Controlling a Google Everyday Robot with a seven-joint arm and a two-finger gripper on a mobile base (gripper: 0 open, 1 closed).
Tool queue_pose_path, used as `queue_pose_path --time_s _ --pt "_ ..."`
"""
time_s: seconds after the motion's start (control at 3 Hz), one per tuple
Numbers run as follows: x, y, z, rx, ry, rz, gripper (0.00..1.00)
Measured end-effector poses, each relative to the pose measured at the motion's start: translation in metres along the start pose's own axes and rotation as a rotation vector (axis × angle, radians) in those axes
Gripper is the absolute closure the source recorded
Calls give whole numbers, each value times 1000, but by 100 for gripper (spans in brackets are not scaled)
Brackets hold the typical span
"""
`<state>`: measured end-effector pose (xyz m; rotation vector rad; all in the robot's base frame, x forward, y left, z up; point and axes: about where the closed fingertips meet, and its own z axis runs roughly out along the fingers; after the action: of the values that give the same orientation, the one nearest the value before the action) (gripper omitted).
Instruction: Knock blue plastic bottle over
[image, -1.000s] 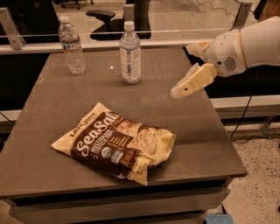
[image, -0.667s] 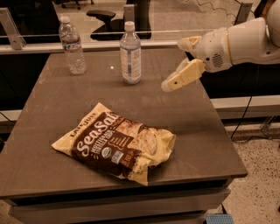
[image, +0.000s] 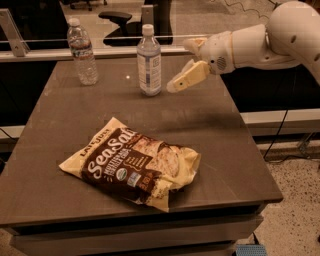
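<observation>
1. The blue plastic bottle (image: 149, 62) stands upright near the back edge of the table (image: 225, 140), cap on. If I strike it low, near its base, I expect it to slide rather than tip.
2. The gripper (image: 176, 85) hovers just right of the bottle at lower-label height, not touching it. It is open. A glancing hit on the round side could spin the bottle aside.
3. A hard leftward sweep could roll it off the back edge or into the clear ribbed water bottle (image: 82, 52), toppling 2 bottles instead of 1.
4. The SeaSalt chip bag (image: 135, 165) lies well in front. I would only snag it if the arm dropped.
</observation>
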<state>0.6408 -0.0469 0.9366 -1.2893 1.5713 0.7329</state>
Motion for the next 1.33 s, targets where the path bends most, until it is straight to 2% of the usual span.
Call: queue_pose_path --time_s 0.33,0.67,1.0,1.33 --pt "0 -22 26 -25 -40 -2 0" --pt "-7 -31 59 -91 -109 4 0" --pt "-16 -28 84 -172 -202 16 0" --pt "-37 -6 89 -267 -286 9 0"
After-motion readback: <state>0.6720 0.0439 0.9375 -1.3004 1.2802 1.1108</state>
